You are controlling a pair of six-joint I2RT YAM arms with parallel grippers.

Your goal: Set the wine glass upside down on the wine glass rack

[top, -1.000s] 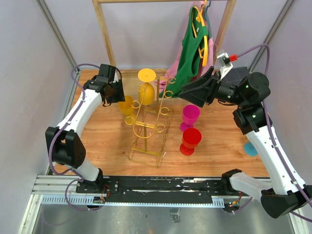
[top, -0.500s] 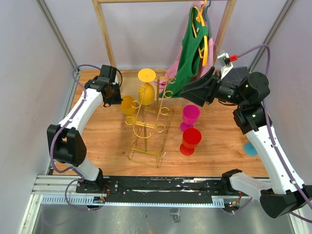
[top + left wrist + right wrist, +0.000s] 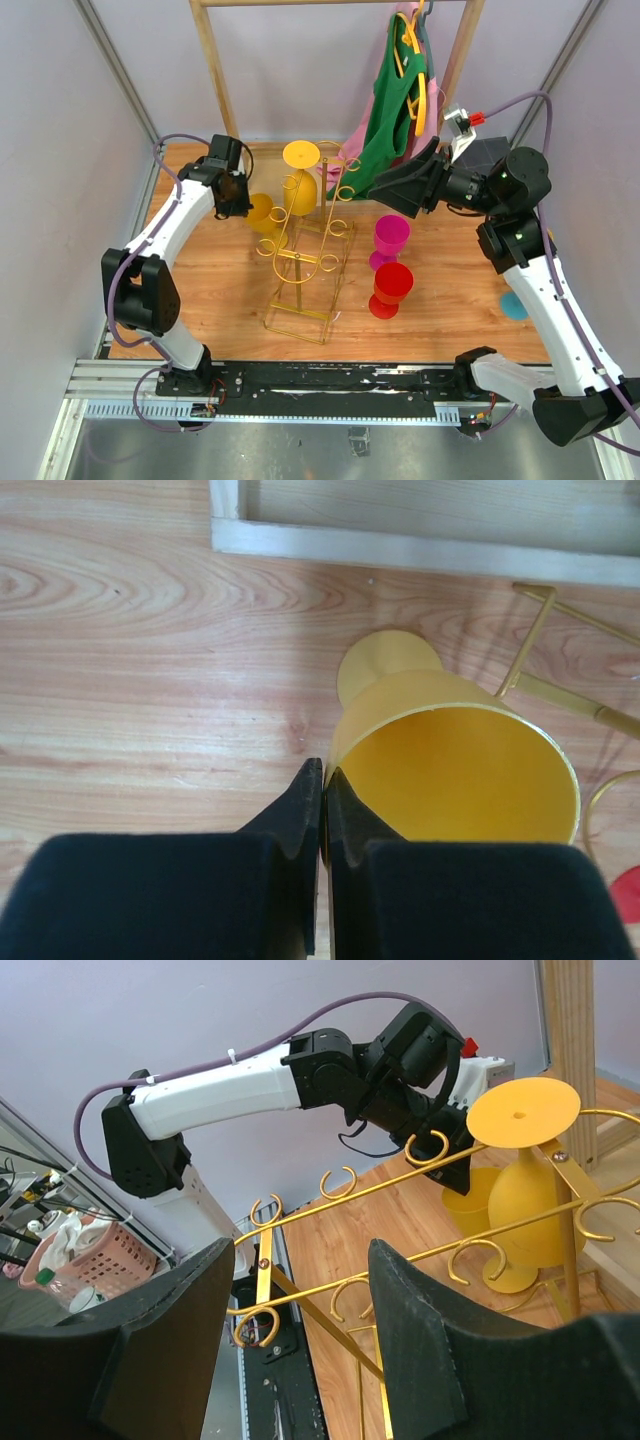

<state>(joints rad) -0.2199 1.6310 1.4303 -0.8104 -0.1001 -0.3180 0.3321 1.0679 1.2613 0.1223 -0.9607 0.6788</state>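
A yellow wine glass [image 3: 262,214] is on the wooden table left of the gold wire rack [image 3: 306,262]. My left gripper [image 3: 238,196] is shut on its rim; in the left wrist view the fingers [image 3: 323,775] pinch the rim of the glass [image 3: 455,780], whose open bowl faces the camera. A second yellow glass [image 3: 300,180] hangs upside down on the rack's far end, and it shows in the right wrist view [image 3: 525,1185]. My right gripper [image 3: 388,188] is open and empty, held above the table right of the rack [image 3: 400,1260].
A pink glass [image 3: 390,238] and a red glass [image 3: 392,288] stand upright right of the rack. A teal disc [image 3: 514,305] lies at the right edge. The tall wooden rail frame [image 3: 213,70] with hanging clothes [image 3: 395,100] stands at the back.
My left gripper has come down slightly and closed on the yellow glass's rim. The right arm has hardly moved.
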